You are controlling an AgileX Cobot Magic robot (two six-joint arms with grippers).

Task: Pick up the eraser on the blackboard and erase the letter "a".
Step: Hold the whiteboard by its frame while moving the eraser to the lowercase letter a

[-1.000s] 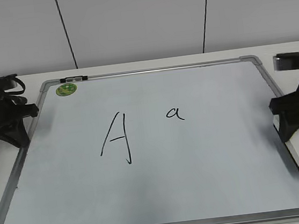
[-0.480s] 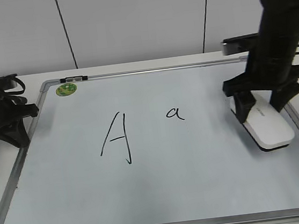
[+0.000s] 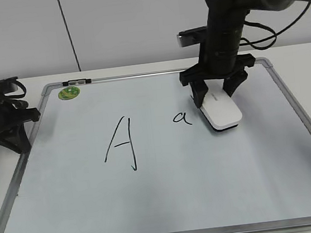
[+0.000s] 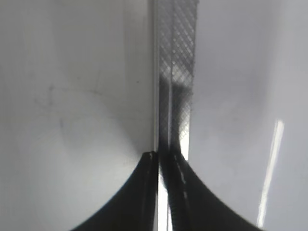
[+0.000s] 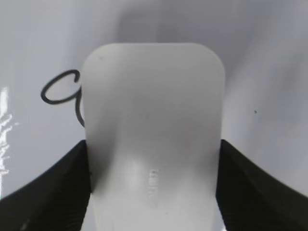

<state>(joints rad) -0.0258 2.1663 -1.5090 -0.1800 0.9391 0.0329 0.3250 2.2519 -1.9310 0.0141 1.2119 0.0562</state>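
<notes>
Two arms are in view; which one is working?

— Right arm only. The right gripper (image 3: 216, 94) has its fingers closed against the two long sides of the eraser (image 3: 221, 112), with the wrist view showing a ribbed pad pressed to each flank.

— Where is the eraser?

— Above the whiteboard (image 3: 170, 199), toward the far right part of the worktop. Its dark underside is held a little above the white surface, not yet touching it. Its left edge is just beside the letter "a" (image 3: 181, 117); in the wrist view the eraser covers the right side of the mark, leaving most of the strokes visible.

— Why hold it by the sides?

— A side grip keeps the wiping face pointing down and the block parallel to the board, so a sideways pass should bring the whole underside over the ink. The vertical arm posture suits pressing down.

— Status of the letter?

— Not erased as far as visible. The large capital "A" (image 3: 120, 144) sits well apart, nearer the left edge, so a short stroke should spare it.

— And the left gripper (image 4: 163, 192)?

— Parked at the left edge of the worktop, over the board's metal frame (image 4: 175, 72). Its fingertips sit almost together, holding nothing.
</notes>
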